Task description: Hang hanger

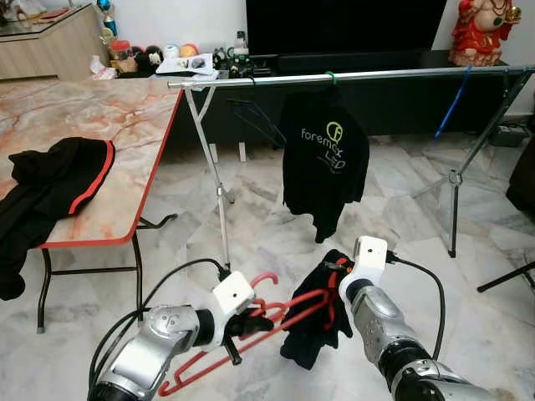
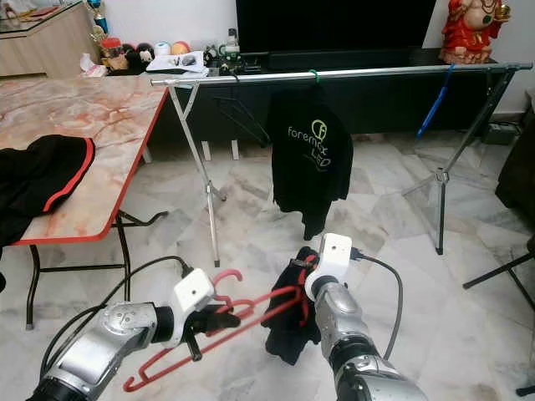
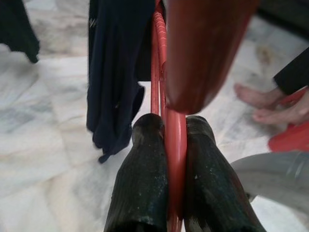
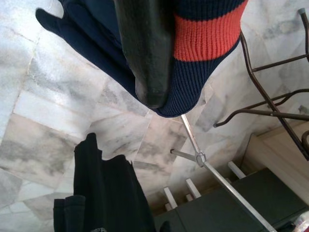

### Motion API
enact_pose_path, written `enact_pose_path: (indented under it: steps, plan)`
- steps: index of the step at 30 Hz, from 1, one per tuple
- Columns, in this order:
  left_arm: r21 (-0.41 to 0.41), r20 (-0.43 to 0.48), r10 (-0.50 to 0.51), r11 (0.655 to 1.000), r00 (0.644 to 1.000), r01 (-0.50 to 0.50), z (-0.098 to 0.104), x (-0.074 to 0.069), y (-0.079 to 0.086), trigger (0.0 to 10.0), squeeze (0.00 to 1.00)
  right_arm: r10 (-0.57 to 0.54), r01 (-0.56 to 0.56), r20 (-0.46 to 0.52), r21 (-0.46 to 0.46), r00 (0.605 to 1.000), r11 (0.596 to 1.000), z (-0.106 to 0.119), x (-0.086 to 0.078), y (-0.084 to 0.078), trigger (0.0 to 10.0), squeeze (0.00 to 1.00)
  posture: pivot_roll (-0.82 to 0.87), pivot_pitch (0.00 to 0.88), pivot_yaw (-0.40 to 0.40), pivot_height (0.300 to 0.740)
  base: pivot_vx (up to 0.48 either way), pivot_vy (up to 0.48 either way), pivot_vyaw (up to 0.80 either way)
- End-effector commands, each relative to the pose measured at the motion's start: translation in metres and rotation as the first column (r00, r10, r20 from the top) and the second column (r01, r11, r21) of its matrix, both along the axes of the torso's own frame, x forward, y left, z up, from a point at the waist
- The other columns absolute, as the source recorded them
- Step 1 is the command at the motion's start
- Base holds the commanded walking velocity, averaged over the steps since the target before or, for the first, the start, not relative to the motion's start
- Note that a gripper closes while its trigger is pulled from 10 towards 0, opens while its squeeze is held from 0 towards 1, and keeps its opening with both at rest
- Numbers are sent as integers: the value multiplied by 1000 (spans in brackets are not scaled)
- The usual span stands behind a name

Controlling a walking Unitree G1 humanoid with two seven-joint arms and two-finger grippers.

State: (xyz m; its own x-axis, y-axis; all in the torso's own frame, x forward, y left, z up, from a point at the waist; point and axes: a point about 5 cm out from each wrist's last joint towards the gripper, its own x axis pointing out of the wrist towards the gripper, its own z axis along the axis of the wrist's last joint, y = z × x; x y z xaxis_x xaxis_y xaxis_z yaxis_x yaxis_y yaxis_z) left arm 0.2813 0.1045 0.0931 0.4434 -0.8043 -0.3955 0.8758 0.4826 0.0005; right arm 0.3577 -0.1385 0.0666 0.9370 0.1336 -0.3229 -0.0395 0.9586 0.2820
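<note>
Left wrist view: our left gripper (image 3: 166,130) is clamped on the red hanger (image 1: 251,334), held low before us – our right gripper (image 1: 334,280) pinches the dark garment (image 1: 313,330) hanging next to its far end. We judge the insertion step in hand – next we must guide the hanger's end into the garment. Marble floor (image 1: 259,217), folding table (image 1: 100,125) on our left
</note>
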Motion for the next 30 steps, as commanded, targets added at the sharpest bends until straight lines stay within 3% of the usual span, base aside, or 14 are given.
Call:
enact_pose_path:
  steps: [1, 3, 6, 13, 18, 24, 30]
  plan:
    - [-24, 7, -11, 1000, 1000, 11, 6, -1, -1, 10000, 0, -7, 7, 3, 17, 1000, 1000, 0, 0, 2, 10000, 0, 126, 71, 32, 740, 0, 0, 0]
    - [-6, 20, 5, 1000, 1000, -4, 5, 1, -1, 10000, 0, -8, 8, 0, 15, 1000, 1000, 0, 0, 2, 10000, 0, 126, 71, 32, 740, 0, 0, 0]
    - [96, 62, 74, 992, 995, -79, -3, 9, 2, 10000, 0, -18, 18, -1, 23, 1000, 1000, 1, 1, 3, 10000, 0, 125, 70, 33, 740, 0, 0, 0]
    - [145, 83, 152, 976, 985, -162, -7, 14, 9, 10000, 0, -43, 43, -13, 24, 999, 999, -4, -3, 0, 10000, 0, 122, 70, 34, 740, 0, 0, 0]
    - [110, 75, 157, 980, 985, -164, -6, 15, 6, 10000, 0, -47, 48, -15, 25, 999, 999, -5, -4, 0, 10000, 0, 121, 69, 35, 740, 0, 0, 0]
    - [61, 39, 53, 997, 998, -55, -2, 5, 0, 10000, 0, -6, 6, -7, -2, 1000, 1000, -5, -4, 3, 10000, 0, 123, 68, 33, 740, 0, 0, 0]
    - [-2, 32, 25, 1000, 999, -25, 3, 2, -5, 10000, 0, 23, -23, 0, -26, 1000, 999, -4, -3, 4, 10000, 0, 123, 68, 33, 740, 0, 0, 0]
